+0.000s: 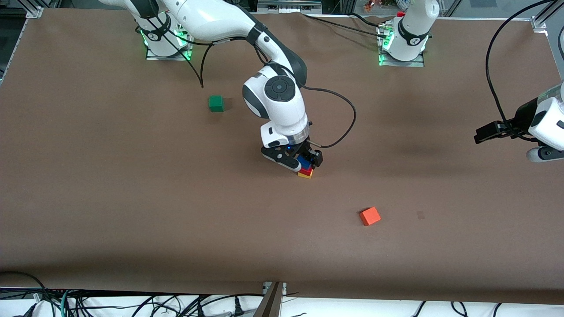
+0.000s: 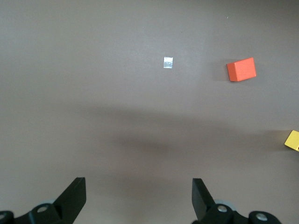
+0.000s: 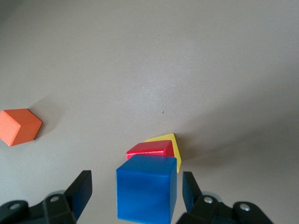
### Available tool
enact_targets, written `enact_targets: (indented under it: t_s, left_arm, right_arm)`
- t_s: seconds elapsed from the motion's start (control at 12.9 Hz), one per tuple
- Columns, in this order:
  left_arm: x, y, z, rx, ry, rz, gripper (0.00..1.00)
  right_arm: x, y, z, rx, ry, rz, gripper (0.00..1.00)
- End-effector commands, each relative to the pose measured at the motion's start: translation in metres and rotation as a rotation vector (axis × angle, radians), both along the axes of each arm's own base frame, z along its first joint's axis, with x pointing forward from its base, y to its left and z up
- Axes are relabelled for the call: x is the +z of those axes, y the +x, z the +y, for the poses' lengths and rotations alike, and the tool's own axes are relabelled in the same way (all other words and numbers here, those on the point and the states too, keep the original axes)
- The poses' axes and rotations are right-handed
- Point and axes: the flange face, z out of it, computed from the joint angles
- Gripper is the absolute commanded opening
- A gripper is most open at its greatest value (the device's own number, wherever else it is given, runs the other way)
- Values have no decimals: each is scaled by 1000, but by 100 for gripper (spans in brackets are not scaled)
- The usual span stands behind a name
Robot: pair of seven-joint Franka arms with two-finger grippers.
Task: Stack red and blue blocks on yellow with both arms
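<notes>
Orange matte cube [image 1: 370, 216] lies nearest us; midtable, right gripper [image 1: 304, 164] over yellow cube [image 1: 305, 174], red cube [image 1: 307, 170], blue cube [image 1: 303, 163].

Left wrist view: left gripper [image 2: 139, 198] waits, spread wide.

Right wrist view: jaws flank blue cube, gaps showing; we judge these light, rigid, grasp flat sides.

Robotics lab: two white arms [image 1: 273, 94] bolted to brown tabletop [image 1: 132, 198], alu framing at corners, cable tangle [image 1: 132, 304] along edge.

no readable text, labels, brands or numbers anywhere
</notes>
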Motion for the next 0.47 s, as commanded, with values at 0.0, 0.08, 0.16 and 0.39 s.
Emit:
enact_targets:
  t_s: [0.0, 0.08, 0.16, 0.39]
  left_arm:
    - [6, 2, 2, -25, 5, -14, 100]
    - [6, 2, 2, -26, 5, -14, 100]
    - [6, 2, 2, -26, 4, -14, 100]
    - [7, 2, 2, -23, 4, -15, 100]
  right_arm:
    - [47, 13, -23, -7, -12, 20, 99]
    - [70, 15, -31, 20, -15, 10, 99]
    - [90, 22, -47, 59, -31, 7, 99]
    - [147, 43, -120, 154, -55, 6, 100]
